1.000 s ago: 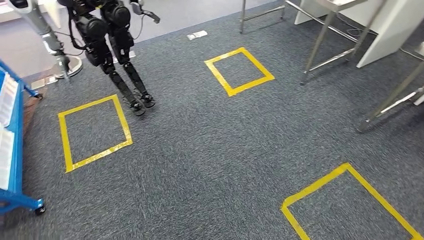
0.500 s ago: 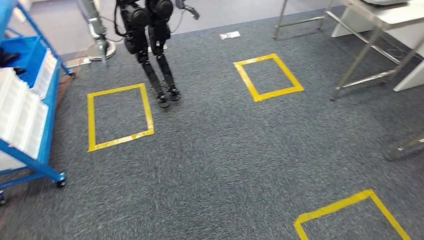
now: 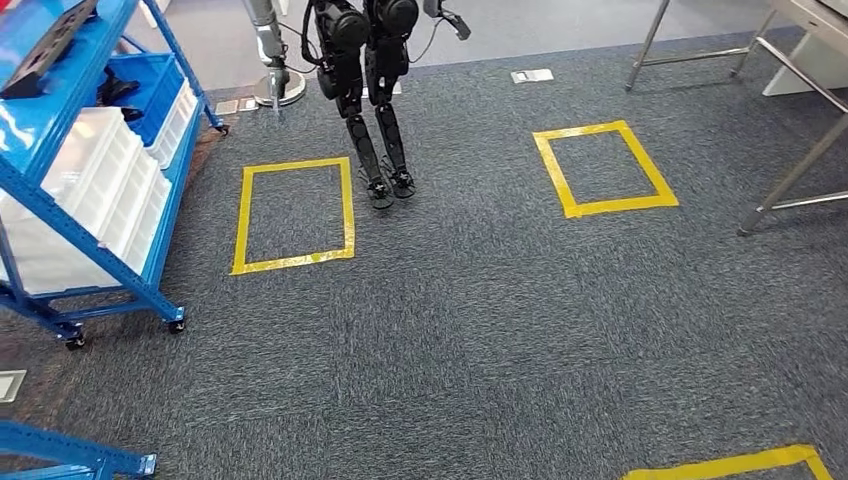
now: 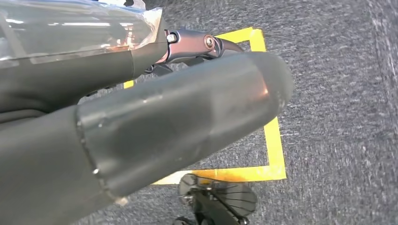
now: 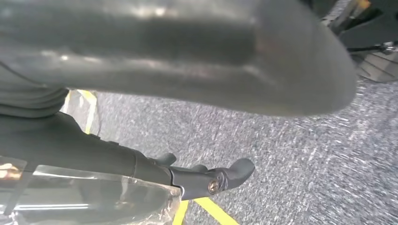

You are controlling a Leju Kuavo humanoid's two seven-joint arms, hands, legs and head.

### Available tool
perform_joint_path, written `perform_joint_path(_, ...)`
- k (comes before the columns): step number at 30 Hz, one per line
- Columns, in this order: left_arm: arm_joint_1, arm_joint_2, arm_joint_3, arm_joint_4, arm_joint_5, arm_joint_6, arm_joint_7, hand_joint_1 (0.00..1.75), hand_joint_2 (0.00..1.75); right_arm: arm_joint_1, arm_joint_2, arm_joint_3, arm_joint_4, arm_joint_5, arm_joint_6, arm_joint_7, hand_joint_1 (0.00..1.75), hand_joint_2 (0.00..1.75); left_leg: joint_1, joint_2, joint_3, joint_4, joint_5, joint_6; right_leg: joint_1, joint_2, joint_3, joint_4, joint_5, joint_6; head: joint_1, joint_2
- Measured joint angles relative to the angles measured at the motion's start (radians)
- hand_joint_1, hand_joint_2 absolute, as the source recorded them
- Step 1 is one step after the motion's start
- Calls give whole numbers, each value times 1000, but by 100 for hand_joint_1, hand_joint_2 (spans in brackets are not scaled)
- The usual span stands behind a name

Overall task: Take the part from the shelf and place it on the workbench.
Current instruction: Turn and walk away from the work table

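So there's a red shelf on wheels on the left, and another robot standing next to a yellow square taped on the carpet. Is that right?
Nearly. The shelf is blue, not red, as the head view shows. The rest holds: it stands on wheels at the left, and another robot stands next to a yellow taped square on the carpet.

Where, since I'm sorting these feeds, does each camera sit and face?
Head view: high on the robot, facing forward and down at carpet, blue shelf, another robot.
Left wrist view: behind the left hand, facing down at carpet.
Right wrist view: behind the right hand, facing down at carpet.
Shared: carpet, yellow tape.
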Motion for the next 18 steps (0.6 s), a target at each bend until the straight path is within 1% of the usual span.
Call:
perform_joint_path(1, 0, 1, 0, 0, 0, -1, -1, 0, 0, 2, 2, -2, 0, -1, 0, 2, 0, 0, 1, 4, -6, 8, 8, 0, 2, -13, 0, 0, -2, -2, 0, 0)
perform_joint_path(2, 1, 3, 0, 0, 1, -1, -2, 0, 0, 2, 4, -4, 0, -2, 1, 4, 0, 0, 2, 9, 8, -21, 32, 2, 3, -25, 1, 0, -3, -4, 0, 0)
perform_joint_path(3, 1, 5, 0, 0, 1, -2, -2, 0, 0, 2, 7, -5, 0, -2, 1, 4, 0, 0, 1, 23, 39, -80, 65, 6, 4, -36, 4, 0, -5, -5, 0, 0)
perform_joint_path(4, 0, 7, 0, -1, 1, -2, -2, 0, 0, 1, 11, -5, 0, -2, 1, 5, 0, 0, -2, 49, 76, -148, 91, 10, 7, -46, 6, 0, -7, -5, 0, 0)
perform_joint_path(5, -2, 10, 0, -1, 1, -3, -2, 0, 0, 1, 15, -5, 0, -1, 1, 5, 0, 0, -6, 71, 105, -203, 108, 15, 10, -55, 8, 0, -10, -2, 0, 0)
perform_joint_path(6, -5, 12, 0, -2, 1, -5, -2, 0, 0, 0, 18, -5, 0, -1, 1, 5, 0, 0, -11, 86, 123, -236, 114, 19, 13, -64, 10, 0, -13, 1, 1, 0)
perform_joint_path(7, -6, 14, 0, -2, 1, -8, -2, 0, 0, 0, 20, -5, 0, -1, 1, 4, 0, 0, -16, 90, 128, -249, 111, 22, 16, -74, 13, -1, -16, 5, 1, 0)
perform_joint_path(8, -6, 16, 0, -2, 1, -11, -2, 0, 0, -1, 24, -6, 0, -1, 0, 3, 0, 0, -18, 77, 127, -251, 112, 26, 17, -84, 16, -3, -18, 10, 2, 0)
perform_joint_path(9, -5, 18, 1, -2, 1, -14, -2, 0, 0, -2, 27, -6, 0, -1, -2, 1, 0, 0, -16, 64, 130, -257, 115, 30, 18, -88, 19, -3, -21, 14, 1, 0)
perform_joint_path(10, -3, 19, 1, -2, 2, -16, 0, 0, 0, -3, 30, -6, 0, -2, -5, -2, 0, 0, -14, 52, 134, -264, 119, 35, 18, -76, 19, 5, -27, 18, 3, 0)
perform_joint_path(11, -3, 20, 2, -2, 4, -17, 3, 0, 0, -4, 33, -6, 0, -2, -9, -5, 0, 0, -10, 41, 137, -270, 124, 41, 17, -51, 9, 28, -41, 19, 4, 0)
perform_joint_path(12, -4, 21, 3, -2, 6, -18, 7, 0, 0, -3, 35, -6, 0, -2, -13, -7, 0, 0, -6, 29, 140, -275, 128, 46, 16, -19, -11, 72, -63, 17, 6, 0)
perform_joint_path(13, -6, 23, 5, -3, 10, -16, 11, 0, 0, -1, 37, -7, 0, -3, -17, -10, 0, 0, -7, 16, 140, -276, 130, 49, 13, 10, -41, 136, -90, 13, 8, 0)
perform_joint_path(14, -7, 24, 8, -5, 14, -14, 14, 0, 0, 2, 39, -8, 0, -4, -19, -11, 0, 0, -6, 1, 139, -276, 131, 51, 13, 24, -77, 205, -116, 10, 8, 0)
perform_joint_path(15, -8, 26, 11, -6, 17, -12, 17, 0, 0, 4, 40, -9, 0, -5, -20, -12, 0, 0, -6, -15, 139, -276, 131, 51, 13, 29, -107, 259, -132, 10, 9, 0)
perform_joint_path(16, -7, 26, 13, -7, 18, -12, 19, 0, 0, 7, 40, -11, 0, -6, -20, -12, 0, 0, -6, -32, 139, -275, 131, 51, 12, 32, -122, 282, -133, 15, 9, 0)
perform_joint_path(17, -6, 27, 15, -7, 19, -11, 20, 0, 0, 9, 40, -12, 0, -6, -20, -12, 0, 0, -6, -48, 140, -274, 131, 50, 10, 34, -117, 261, -114, 23, 9, 0)
perform_joint_path(18, -6, 28, 17, -8, 19, -11, 21, 0, 0, 10, 40, -13, 0, -7, -20, -12, 0, 0, -5, -63, 142, -274, 131, 49, 7, 42, -95, 204, -84, 33, 9, 0)
